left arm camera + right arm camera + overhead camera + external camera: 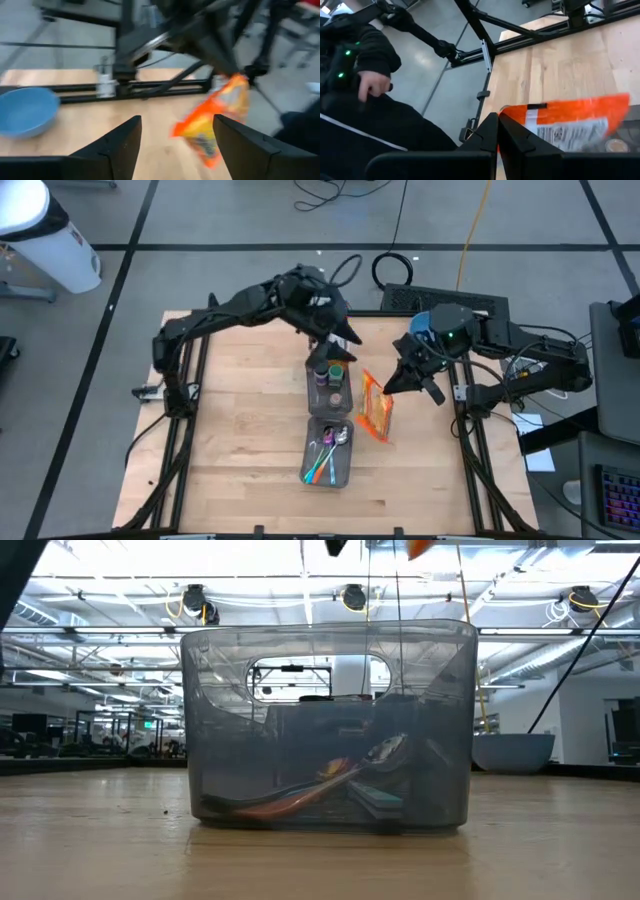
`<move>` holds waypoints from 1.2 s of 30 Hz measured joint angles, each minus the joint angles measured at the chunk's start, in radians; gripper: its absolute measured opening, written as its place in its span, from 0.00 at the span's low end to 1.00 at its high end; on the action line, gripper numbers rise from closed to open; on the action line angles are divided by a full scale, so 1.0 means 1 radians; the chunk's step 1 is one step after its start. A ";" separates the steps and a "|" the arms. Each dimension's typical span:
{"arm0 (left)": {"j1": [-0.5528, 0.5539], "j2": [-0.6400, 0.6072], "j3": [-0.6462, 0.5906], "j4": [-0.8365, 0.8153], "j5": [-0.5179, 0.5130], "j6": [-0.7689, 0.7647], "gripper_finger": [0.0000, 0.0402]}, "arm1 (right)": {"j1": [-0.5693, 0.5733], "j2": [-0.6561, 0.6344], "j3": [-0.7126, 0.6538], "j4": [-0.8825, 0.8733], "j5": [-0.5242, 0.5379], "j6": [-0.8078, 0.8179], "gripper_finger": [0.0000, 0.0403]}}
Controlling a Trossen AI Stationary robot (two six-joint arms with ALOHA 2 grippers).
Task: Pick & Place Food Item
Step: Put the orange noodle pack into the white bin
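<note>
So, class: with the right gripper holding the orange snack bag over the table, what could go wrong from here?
1. The right gripper pinches only the top edge of the orange snack bag, which hangs free; it might slip or swing.
2. The open left gripper hovers right beside it over the grey bins; the two arms could bump.
3. The near bin already holds cutlery, so the bag may not settle flat there.
</note>
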 joint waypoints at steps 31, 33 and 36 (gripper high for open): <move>-0.079 0.146 0.206 -0.032 0.164 -0.057 0.49 | 0.005 0.063 0.000 0.211 -0.161 0.010 0.00; -0.079 0.146 0.206 -0.038 0.164 -0.060 0.49 | 0.004 0.063 0.000 0.231 -0.161 0.010 0.00; -0.082 0.146 0.206 -0.047 0.179 -0.060 0.48 | -0.005 0.061 0.000 0.263 -0.164 0.016 0.00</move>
